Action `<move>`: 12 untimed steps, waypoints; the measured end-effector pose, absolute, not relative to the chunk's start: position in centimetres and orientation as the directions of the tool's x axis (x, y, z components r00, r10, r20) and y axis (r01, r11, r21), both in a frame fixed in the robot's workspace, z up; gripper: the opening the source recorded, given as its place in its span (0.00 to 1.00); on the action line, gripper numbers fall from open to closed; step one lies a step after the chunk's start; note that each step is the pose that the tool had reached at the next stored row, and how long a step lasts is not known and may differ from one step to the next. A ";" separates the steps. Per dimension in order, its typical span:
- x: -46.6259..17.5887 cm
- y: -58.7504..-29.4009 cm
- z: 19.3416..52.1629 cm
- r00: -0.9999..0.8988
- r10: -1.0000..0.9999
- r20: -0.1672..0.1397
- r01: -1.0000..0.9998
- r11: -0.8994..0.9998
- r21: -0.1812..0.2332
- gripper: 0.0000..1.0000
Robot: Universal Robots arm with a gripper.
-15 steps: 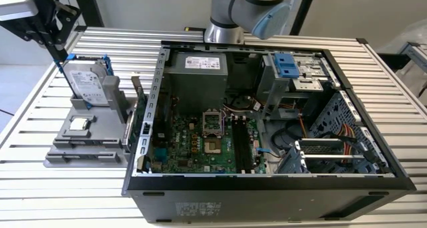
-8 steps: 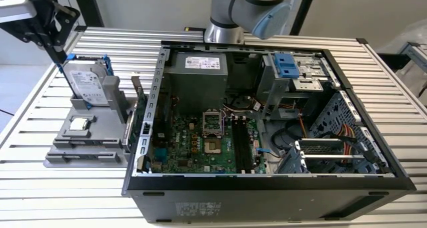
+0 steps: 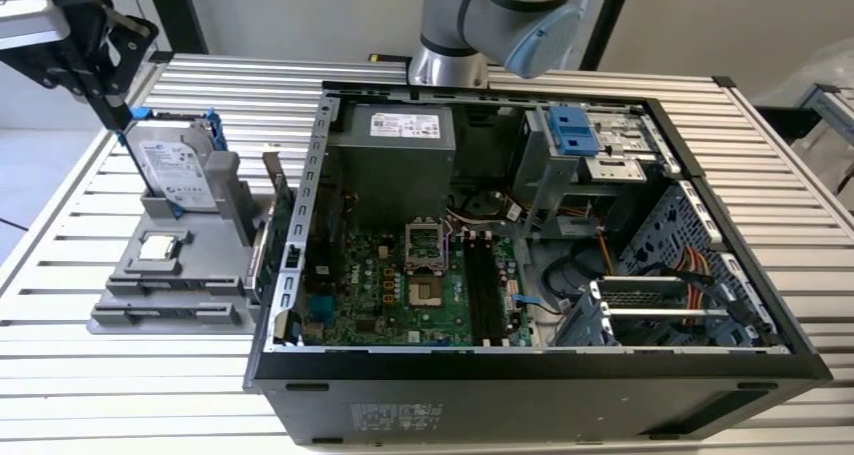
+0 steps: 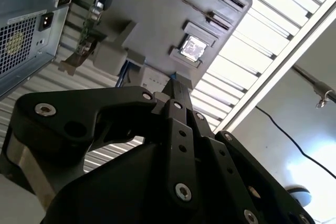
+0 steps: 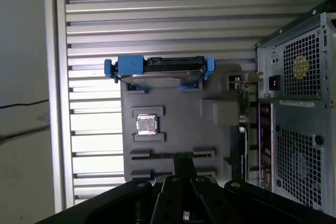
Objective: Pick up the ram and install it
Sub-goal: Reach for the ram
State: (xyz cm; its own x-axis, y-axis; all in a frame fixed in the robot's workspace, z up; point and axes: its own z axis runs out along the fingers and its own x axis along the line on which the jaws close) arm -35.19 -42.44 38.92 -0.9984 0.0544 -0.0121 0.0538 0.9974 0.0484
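The ram (image 3: 271,190) is a thin dark stick held between the low holders at the front of the grey fixture (image 3: 174,295); it also appears in the first wrist view (image 5: 244,103). My black gripper (image 3: 118,100) hangs high at the exterior view's left, over the hard drive and well apart from the ram. Its fingertips (image 5: 181,165) are pressed together with nothing between them, and the second wrist view shows them the same way (image 4: 176,91). The long dark memory slots (image 3: 487,290) lie on the motherboard inside the open case.
A silver hard drive in a blue frame (image 3: 176,165) stands upright on the fixture, with a small square processor chip (image 3: 160,245) in front of it. The open computer case (image 3: 534,375) fills the middle of the slatted metal table (image 3: 80,375). The arm's base (image 3: 447,65) rises behind the case.
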 end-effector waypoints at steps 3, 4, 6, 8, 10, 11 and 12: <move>-35.2 -42.5 38.9 -0.998 0.055 -0.011 0.054 0.997 0.048 0.00; -35.2 -42.6 38.9 -0.998 0.054 -0.011 0.054 0.997 0.048 0.00; -35.2 -42.7 38.9 -0.998 0.055 -0.011 0.054 0.997 0.048 0.00; -35.2 -43.0 38.9 -0.998 0.055 -0.011 0.054 0.997 0.048 0.00; -35.2 -43.2 38.8 -0.998 0.055 -0.011 0.054 0.997 0.048 0.00; -35.2 -43.4 38.8 -0.998 0.055 -0.011 0.054 0.997 0.048 0.00; -35.2 -43.5 38.8 -0.998 0.055 -0.011 0.054 0.997 0.048 0.00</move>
